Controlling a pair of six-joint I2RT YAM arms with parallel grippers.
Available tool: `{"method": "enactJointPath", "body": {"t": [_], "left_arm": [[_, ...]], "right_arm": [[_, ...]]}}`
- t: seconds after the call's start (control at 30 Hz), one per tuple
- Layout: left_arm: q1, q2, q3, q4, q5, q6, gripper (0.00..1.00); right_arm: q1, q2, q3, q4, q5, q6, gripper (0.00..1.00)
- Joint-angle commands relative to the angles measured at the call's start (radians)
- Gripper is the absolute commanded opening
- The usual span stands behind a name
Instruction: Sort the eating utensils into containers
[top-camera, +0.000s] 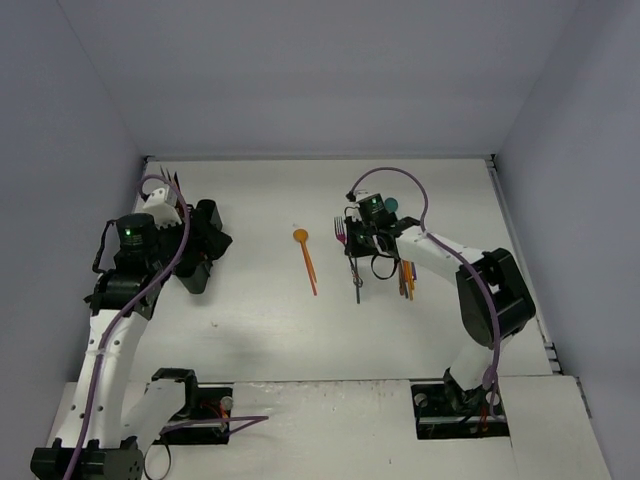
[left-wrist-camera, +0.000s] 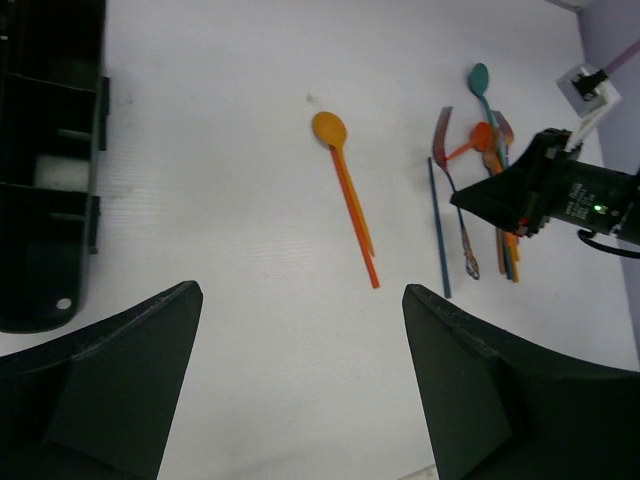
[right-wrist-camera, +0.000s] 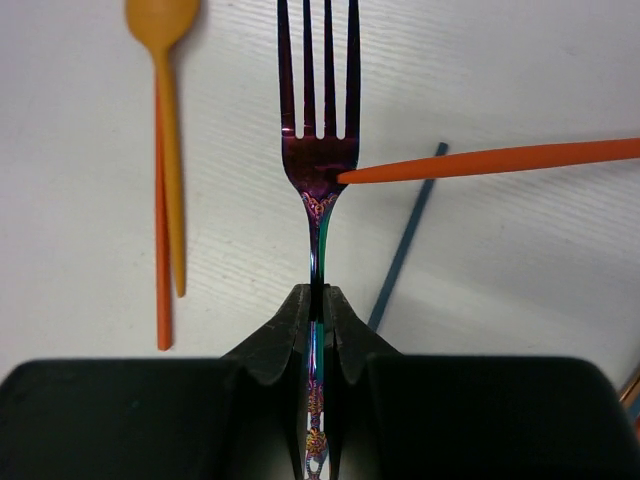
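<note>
Pinching the iridescent purple fork (right-wrist-camera: 318, 150) by its slim engraved handle, your right hand (right-wrist-camera: 317, 300) is clamped on it, with four glossy tines pointing away over the white ribbed surface (right-wrist-camera: 520, 60). A matte orange handle (right-wrist-camera: 500, 160) tips against the fork's neck. Your left hand (left-wrist-camera: 300, 340) hangs wide apart near the black compartmented caddy (left-wrist-camera: 40, 250), facing the orange spoon (left-wrist-camera: 330, 128).

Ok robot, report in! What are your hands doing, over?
Right gripper shut on the purple fork, by its handle. Left gripper open, empty, near the caddy. Orange handle has its tip at the fork's neck; may snag on lift.
</note>
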Motion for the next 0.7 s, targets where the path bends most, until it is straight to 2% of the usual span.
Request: {"method": "enactJointPath", "body": {"t": [0.0,0.27,0.47,0.67], "left_arm": [[-0.058,0.001,0.083,0.052,0.063,-0.069,0.79],[-0.262,0.033,0.079,0.170,-0.005,-0.133,0.79],[-0.369,0.099,0.067,0.213,-0.070,-0.117,0.78],[-0.439,0.141,0.080,0.227,-0.129,-0.095,0.74]], "right_arm": [[0.047,-0.084,0.044,0.015,-0.096,-0.041,0.00],[0.192,-0.166,0.084,0.051,-0.114,-0.082,0.00],[0.287,-0.246,0.093,0.090,-0.151,-0.084,0.00],[0.315,-0.297,0.091,0.096,-0.174,-0.091,0.00]]}}
